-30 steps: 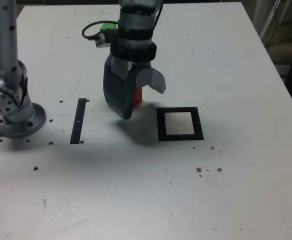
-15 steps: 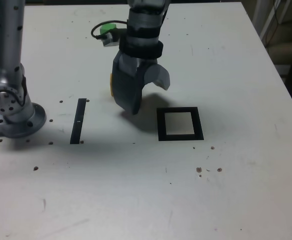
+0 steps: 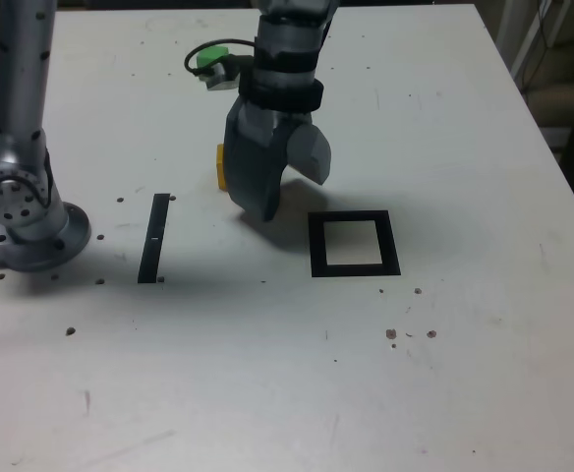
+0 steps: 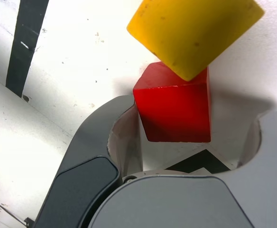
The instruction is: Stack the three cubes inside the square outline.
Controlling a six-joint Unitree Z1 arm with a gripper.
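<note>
In the wrist view the red cube [image 4: 174, 107] sits on the table between the fingers of my gripper [image 4: 198, 116]. One finger [image 4: 126, 135] touches a side of it. The other finger [image 4: 269, 137] stands clear, with a gap showing. The yellow cube [image 4: 193, 31] lies just beyond the red one, turned at an angle, with a corner by it. In the exterior view my gripper [image 3: 287, 192] is down at the table and hides the red cube. Only a sliver of the yellow cube [image 3: 221, 165] shows. The green cube [image 3: 209, 56] peeks out behind the wrist. The square outline [image 3: 354, 267] lies to the exterior view's right of the gripper.
A thin black strip [image 3: 153, 236] lies to the exterior view's left of the gripper, and the arm's base [image 3: 22, 211] stands at the far left. Small dark specks dot the white table [image 3: 444, 374]. A corner of the square outline [image 4: 202, 160] shows under the wrist.
The gripper has shifted slightly towards the exterior view's right and settled over the red cube. Its jaws have narrowed. The red cube, visible a second ago, is now hidden in the exterior view.
</note>
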